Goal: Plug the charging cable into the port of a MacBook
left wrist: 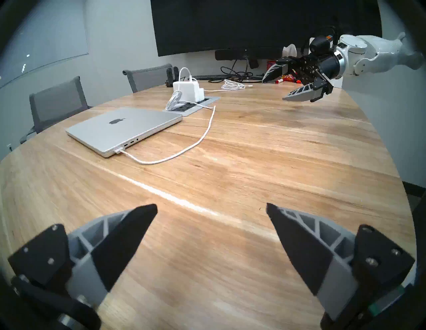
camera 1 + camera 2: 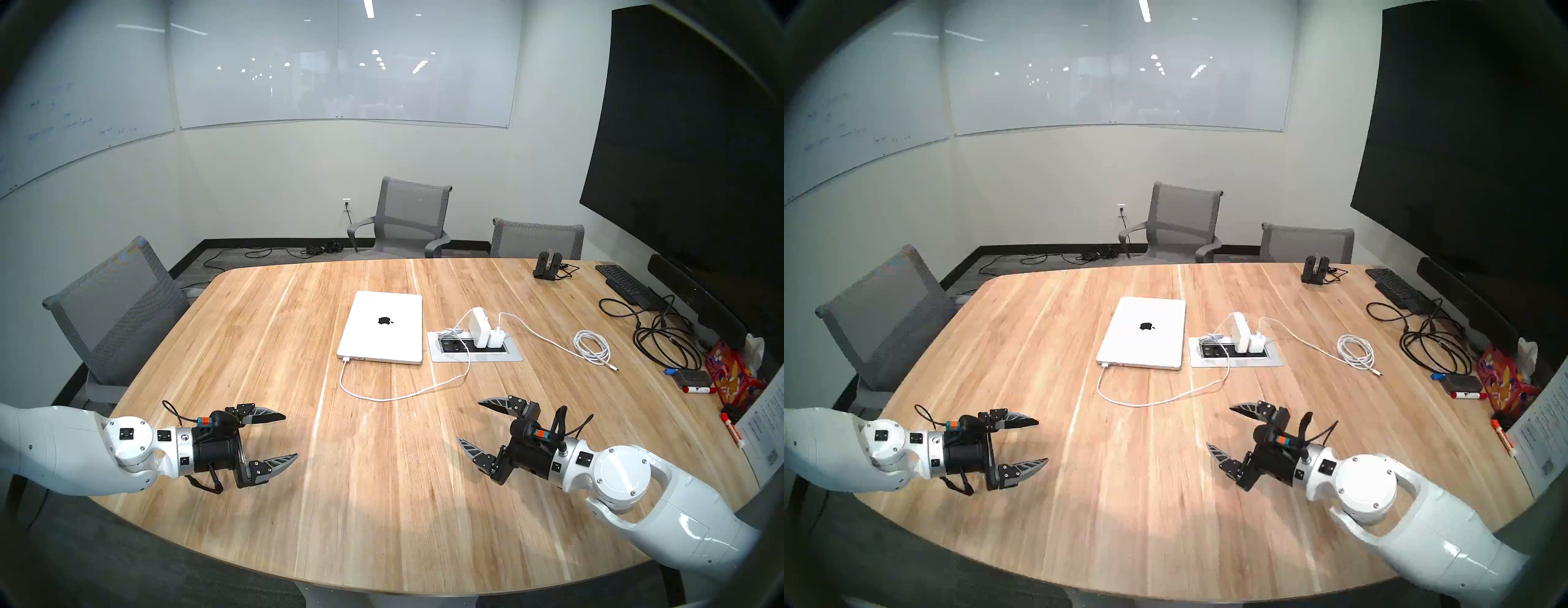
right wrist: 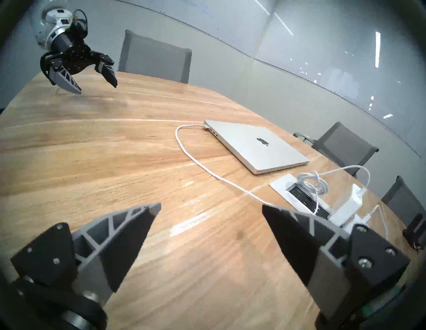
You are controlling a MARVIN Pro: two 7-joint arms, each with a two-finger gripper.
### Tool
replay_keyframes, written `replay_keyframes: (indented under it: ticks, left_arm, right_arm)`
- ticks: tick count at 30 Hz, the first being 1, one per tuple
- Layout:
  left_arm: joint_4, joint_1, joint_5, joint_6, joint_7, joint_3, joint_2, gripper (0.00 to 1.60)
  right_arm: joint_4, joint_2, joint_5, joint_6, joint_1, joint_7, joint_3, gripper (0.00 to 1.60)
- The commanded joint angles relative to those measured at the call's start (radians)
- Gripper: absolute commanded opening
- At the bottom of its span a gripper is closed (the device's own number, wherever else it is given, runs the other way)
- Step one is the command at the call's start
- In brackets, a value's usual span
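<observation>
From the left head camera, the closed MacBook lies flat near the middle of the wooden table, and the charging cable has its connector seated in the laptop's near-left corner, then loops toward the near side and runs right and back up to the larger white power brick standing in the grey outlet plate just right of the laptop; the left gripper and the right gripper both hover over the near part of the table, fingers spread wide and holding nothing, well apart from the cable. A coiled white cable lies farther right. The right head camera gives nearly the same picture: the MacBook with the cable plugged at its near-left corner, both claws gaping and empty. In the left wrist view, the connector sits flush in the side port of the MacBook, beside two dark slots, and the gripper's fingers stand far apart over bare wood. In the right wrist view, the charging cable curves from the laptop's corner toward the outlet plate, and the fingers are likewise splayed with nothing between them
</observation>
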Motion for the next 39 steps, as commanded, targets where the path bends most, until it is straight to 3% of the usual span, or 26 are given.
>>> replay_keyframes:
  ticks: [1,17,39]
  left_arm:
    - [0.000,-0.008,0.000,-0.002,0.001,-0.007,-0.001,1.60]
    - [0.000,-0.008,0.000,-0.002,0.001,-0.007,-0.001,1.60]
    - [0.000,-0.008,0.000,-0.002,0.001,-0.007,-0.001,1.60]
  right_arm:
    - [0.012,-0.041,-0.035,0.016,0.096,0.012,-0.019,1.60]
    - [0.036,-0.077,-0.062,0.039,0.146,0.053,-0.037,1.60]
    - [0.030,-0.071,-0.046,0.048,0.124,0.065,-0.007,1.60]
